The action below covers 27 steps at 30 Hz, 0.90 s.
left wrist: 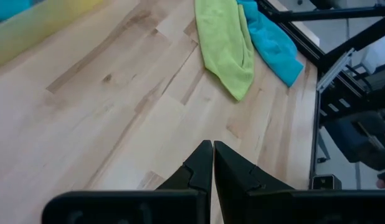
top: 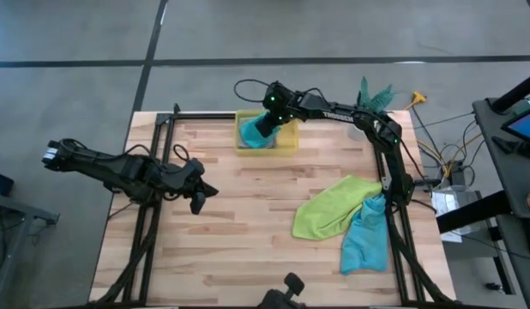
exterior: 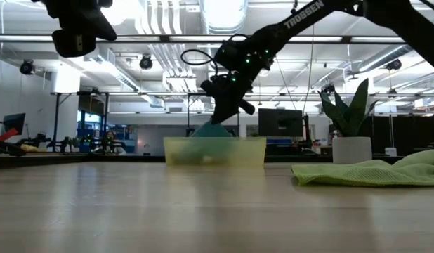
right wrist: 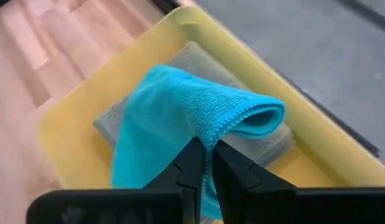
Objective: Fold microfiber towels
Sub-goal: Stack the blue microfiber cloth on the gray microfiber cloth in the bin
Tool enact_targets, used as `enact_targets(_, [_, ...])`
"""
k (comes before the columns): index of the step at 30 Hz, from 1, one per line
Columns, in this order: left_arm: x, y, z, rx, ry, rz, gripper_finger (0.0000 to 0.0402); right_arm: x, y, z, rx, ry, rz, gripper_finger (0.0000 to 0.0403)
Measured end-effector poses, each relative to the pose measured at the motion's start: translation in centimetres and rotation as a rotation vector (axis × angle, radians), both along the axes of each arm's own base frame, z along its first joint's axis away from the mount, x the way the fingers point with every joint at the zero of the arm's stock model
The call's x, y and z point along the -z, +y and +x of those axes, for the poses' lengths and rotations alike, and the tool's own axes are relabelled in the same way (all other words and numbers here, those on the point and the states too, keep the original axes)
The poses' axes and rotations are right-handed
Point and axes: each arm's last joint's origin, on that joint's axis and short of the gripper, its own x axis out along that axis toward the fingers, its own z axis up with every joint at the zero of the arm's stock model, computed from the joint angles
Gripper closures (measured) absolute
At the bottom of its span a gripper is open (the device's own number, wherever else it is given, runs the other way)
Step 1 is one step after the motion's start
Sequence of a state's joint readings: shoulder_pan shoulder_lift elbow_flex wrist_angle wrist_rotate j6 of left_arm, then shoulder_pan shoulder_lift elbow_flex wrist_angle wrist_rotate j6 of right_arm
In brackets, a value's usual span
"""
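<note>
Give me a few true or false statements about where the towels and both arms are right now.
1. The right gripper pinches a teal microfiber towel over the yellow translucent plastic bin. True.
2. The bin is empty. False: a folded light grey towel lies in it.
3. The lime green towel lies on the wooden table. True.
4. The left gripper holds a towel. False: its fingers are shut on nothing.

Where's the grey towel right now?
The grey towel lies flat in the yellow bin at the table's far edge, under the teal towel pinched by the right gripper.
</note>
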State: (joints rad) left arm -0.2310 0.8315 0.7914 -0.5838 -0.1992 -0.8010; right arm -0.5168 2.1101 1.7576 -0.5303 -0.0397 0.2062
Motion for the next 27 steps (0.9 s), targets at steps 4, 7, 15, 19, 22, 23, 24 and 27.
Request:
enact_targets(4, [0.0,0.1,0.0,-0.022,-0.004,0.018,0.0402,0.1,-0.4,-0.4,-0.047,-0.029,0.079,0.0374])
enact_targets(7, [0.0,0.1,0.0,-0.029,-0.005,0.023,0.0402,0.3,-0.8,-0.7,-0.078,-0.054,0.143,0.0374])
enact_targets(15, [-1.0,0.2,0.6,-0.046,-0.122,0.092,0.0402,0.5,-1.0,-1.3,-0.141,-0.083,0.268,0.0324])
enact_targets(19, [-1.8,0.2,1.0,-0.082,-0.169,0.115,0.0402,0.6,-1.0,-1.4,-0.127,-0.057,0.248,0.0248])
enact_targets(22, [-2.0,0.2,1.4,-0.078,-0.167,0.133,0.0402,0.6,-1.2,-1.5,-0.085,-0.031,0.199,0.0192])
enact_targets(23, [-2.0,0.1,1.5,-0.077,-0.163,0.135,0.0402,0.6,-1.3,-1.5,-0.071,-0.023,0.183,0.0175])
enact_targets(24, [-2.0,0.1,1.6,-0.077,-0.160,0.136,0.0402,0.7,-1.3,-1.5,-0.063,-0.017,0.175,0.0161])
enact_targets(27, [-2.1,0.0,2.0,-0.076,-0.153,0.139,0.0402,0.7,-1.6,-1.7,-0.051,-0.015,0.164,0.0131])
